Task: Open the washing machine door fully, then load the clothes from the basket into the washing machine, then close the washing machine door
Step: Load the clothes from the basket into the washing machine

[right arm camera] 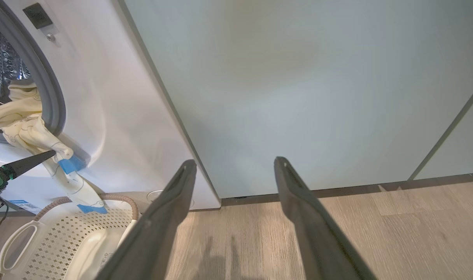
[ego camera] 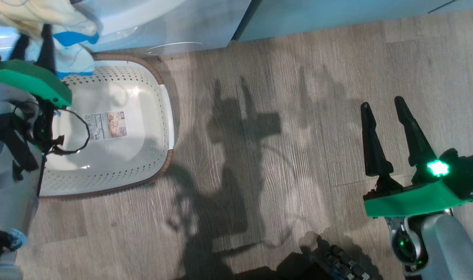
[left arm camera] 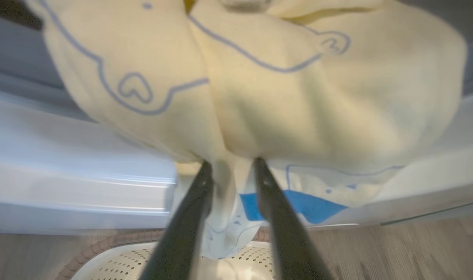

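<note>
Pale yellow fabric is the whole story here: the clothes (left arm camera: 298, 97) are draped half in, half out of the washing machine (right arm camera: 116, 97). The top end is bunched over the grey ring (right arm camera: 51, 93) of the drum mouth, and the blue-trimmed tail hangs down the white front to just above the basket (ego camera: 167, 116). The basket sits on the wood floor (ego camera: 298, 97) right up against the machine. Its bottom looks bare apart from the paper label (ego camera: 106, 125), so I'd guess this is the last garment or close to it. The left gripper (left arm camera: 232, 163) is right at the cloth, its two dark fingers partway apart with a fold of fabric running between them. That wrist view is blurry, and I honestly can't tell if they're pinching it or just straddling it. The right gripper (ego camera: 383, 104) is spread wide with nothing in it, over bare floor well off to the side and facing the pale green cabinet (right arm camera: 298, 77). So we're mid-loading, and the mouth's open. Next move, I reckon: get a firm hold on the hanging part, lift it over the lip and push it deep into the steel drum (right arm camera: 3, 66) so nothing trails across the seal. Then let go and back out before the door gets closed.
</note>
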Tool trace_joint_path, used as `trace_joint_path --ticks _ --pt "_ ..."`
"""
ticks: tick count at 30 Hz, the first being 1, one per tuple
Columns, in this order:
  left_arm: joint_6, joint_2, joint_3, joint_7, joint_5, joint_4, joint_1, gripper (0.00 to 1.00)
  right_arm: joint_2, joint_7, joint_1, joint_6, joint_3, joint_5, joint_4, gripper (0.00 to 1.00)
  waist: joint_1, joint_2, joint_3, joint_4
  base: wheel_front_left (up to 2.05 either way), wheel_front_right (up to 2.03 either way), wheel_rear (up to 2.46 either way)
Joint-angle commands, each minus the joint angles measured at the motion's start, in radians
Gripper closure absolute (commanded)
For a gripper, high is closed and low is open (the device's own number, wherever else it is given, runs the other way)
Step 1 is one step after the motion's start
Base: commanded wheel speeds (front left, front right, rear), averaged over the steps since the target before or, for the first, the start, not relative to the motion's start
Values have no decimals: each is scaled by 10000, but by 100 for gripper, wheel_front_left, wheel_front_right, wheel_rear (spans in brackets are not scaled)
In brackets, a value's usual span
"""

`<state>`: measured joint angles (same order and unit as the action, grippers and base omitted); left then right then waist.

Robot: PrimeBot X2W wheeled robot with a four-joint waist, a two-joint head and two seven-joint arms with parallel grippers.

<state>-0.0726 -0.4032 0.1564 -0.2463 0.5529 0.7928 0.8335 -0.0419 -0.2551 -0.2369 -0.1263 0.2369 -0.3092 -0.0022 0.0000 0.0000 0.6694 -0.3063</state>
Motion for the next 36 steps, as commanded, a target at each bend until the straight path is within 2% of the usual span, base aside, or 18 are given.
trace_joint_path --ticks 1,12,16,20,31,36 --pt "-73 -464 -201 -60 -64 -124 235 100 -83 -67 -20 -44 205 -111 -285 0 0 0 6 -2 0 0 0" --pt "-243 -306 105 60 -2 -164 168 100 -83 -67 -49 -44 102 -102 -252 0 0 0 -68 195 0 0 0" --pt "-209 -381 178 424 95 -859 -303 100 -83 -67 10 -44 -32 -30 -256 0 0 0 -202 391 0 0 0" --pt "15 -620 205 1171 188 -1976 -953 100 -83 -67 102 -44 -143 6 -279 0 0 0 -335 553 0 0 0" --pt "1471 -2268 -420 4007 290 -6918 -2330 100 -83 -67 112 -44 -110 -158 -323 0 0 0 -452 608 0 0 0" --pt "1847 -3130 -800 5111 240 -8254 -2112 100 -83 -67 44 -44 47 -416 -306 0 0 0 -439 280 0 0 0"
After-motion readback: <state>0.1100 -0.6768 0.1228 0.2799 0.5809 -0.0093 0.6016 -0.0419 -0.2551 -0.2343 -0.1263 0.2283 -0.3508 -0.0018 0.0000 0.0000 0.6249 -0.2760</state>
